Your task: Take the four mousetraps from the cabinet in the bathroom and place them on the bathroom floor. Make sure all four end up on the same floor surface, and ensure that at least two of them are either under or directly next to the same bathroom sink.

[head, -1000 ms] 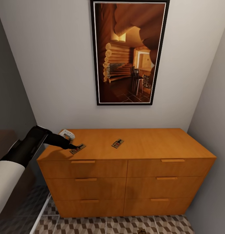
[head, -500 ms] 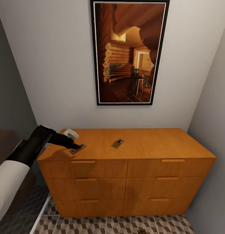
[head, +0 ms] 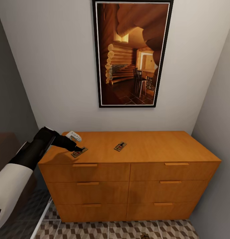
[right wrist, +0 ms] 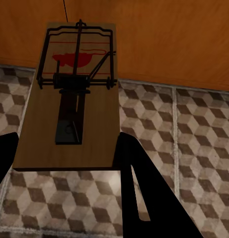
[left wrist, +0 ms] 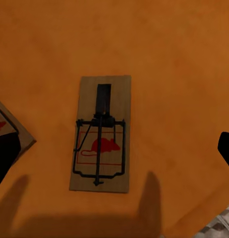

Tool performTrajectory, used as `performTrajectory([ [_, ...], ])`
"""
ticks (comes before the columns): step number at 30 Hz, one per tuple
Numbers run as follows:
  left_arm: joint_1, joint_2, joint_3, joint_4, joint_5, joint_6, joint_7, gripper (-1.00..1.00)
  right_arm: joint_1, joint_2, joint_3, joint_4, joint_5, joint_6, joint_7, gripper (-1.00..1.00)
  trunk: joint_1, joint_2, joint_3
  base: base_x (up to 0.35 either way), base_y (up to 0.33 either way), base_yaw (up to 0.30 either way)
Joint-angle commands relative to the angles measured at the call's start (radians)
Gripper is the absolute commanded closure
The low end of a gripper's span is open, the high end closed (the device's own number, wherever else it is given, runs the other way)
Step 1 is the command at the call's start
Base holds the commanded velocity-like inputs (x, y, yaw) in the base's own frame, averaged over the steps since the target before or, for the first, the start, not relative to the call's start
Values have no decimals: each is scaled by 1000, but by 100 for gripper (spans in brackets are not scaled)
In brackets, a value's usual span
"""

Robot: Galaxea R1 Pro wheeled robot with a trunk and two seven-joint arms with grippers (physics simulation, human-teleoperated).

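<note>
Step judged: pick-up of mousetraps from cabinet (head: 141, 156) top.

Left gripper (left wrist: 114, 148) held over left mousetrap (left wrist: 101, 134) near cabinet's left end, fingers apart, trap between them, not gripped. Next move judged: fingers lowered, then shut on board.

Second mousetrap (head: 120, 146) seen mid-top.

Right gripper (right wrist: 64, 153) clamped on held mousetrap (right wrist: 69, 99) above bathroom floor (right wrist: 193, 129).

No words readable; red mouse picture seen on traps.

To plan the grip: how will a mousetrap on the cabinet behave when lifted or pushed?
The mousetrap is a thin flat board, so probably stiff and light. Lying flat on the smooth cabinet top, it may slide, not roll.
</note>
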Motion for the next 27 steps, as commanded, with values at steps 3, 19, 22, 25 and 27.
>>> performTrajectory([
  [3, -1, 0, -1, -2, -15, 3, -10, -100, -1, 0, 1, 1, 8, -2, -7, 100, 0, -1, -1, 0, 0, 0],
  [19, -1, 0, -4, 7, -20, 1, -10, -100, -1, 0, 1, 1, 7, -2, -7, 100, 0, -1, -1, 0, 0, 0],
  [22, -1, 0, -5, 8, -21, 1, -10, -100, -1, 0, 1, 1, 8, -2, -7, 100, 0, -1, -1, 0, 0, 0],
  [25, -1, -1, -6, 9, -22, 1, -10, -100, -1, 0, 1, 1, 7, -2, -7, 100, 0, -1, -1, 0, 0, 0],
  [27, -1, -2, -6, 9, -22, 1, -10, -100, -1, 0, 1, 1, 8, -2, -7, 100, 0, -1, -1, 0, 0, 0],
])
